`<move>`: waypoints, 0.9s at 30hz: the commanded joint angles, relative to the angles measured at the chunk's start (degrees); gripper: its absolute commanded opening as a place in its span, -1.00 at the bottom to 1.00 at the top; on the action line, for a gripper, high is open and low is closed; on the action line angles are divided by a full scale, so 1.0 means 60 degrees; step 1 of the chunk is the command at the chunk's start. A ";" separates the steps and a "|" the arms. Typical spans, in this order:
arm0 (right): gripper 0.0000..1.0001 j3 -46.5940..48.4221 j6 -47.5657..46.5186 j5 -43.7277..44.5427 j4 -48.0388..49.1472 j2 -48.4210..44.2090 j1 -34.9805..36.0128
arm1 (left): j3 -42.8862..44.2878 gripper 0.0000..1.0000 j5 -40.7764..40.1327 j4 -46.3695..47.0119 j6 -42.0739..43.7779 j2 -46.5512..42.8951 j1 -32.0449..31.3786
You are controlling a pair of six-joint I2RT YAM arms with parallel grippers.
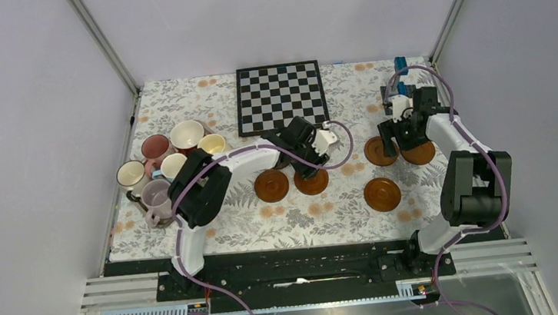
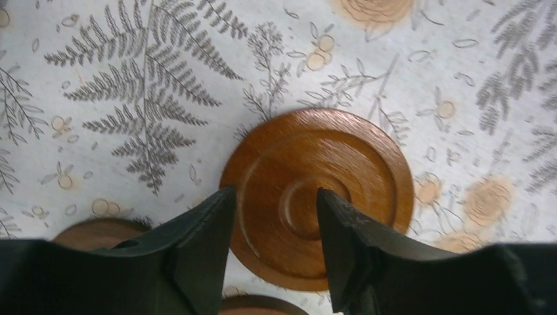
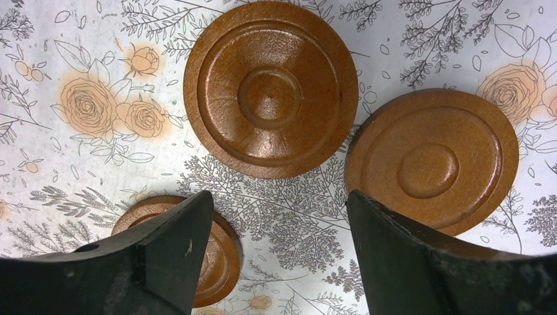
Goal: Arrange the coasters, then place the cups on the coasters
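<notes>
Tablecloth (image 1: 201, 103): floral print.
Left gripper (image 2: 274, 193): jaws partly apart over one coaster (image 2: 355, 164), contact unclear.
Right gripper (image 3: 279, 197): jaws wide above three coasters (image 3: 269, 92).
Cups (image 1: 172, 164): clustered far left.

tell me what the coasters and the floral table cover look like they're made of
The coasters look like turned wood: reddish-brown, fine grain streaks, concentric rings and a soft sheen suggesting varnish or oil. The table cover looks like a printed sheet, perhaps vinyl or coated cloth: flat fern and rose pattern, no visible weave, though fabric can't be ruled out.
</notes>
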 commanded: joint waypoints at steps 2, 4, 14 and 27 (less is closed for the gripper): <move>0.62 0.0022 -0.0011 -0.0087 0.0317 0.0170 0.0222 | 0.0843 -0.01 -0.0668 0.0603 0.0478 0.0793 0.0009; 0.61 0.0023 0.0042 -0.0118 0.0355 0.0259 0.0303 | 0.1179 -0.08 -0.0962 0.0664 0.0538 0.1156 0.0031; 0.57 0.0100 0.0048 -0.0073 0.0599 0.0698 0.0614 | 0.2742 -0.16 -0.1107 0.0545 0.0637 0.2130 0.0426; 0.38 0.0391 0.0219 0.0227 0.1009 0.1561 0.1200 | 0.3615 0.48 0.0799 -0.0806 -0.0629 0.0839 0.0987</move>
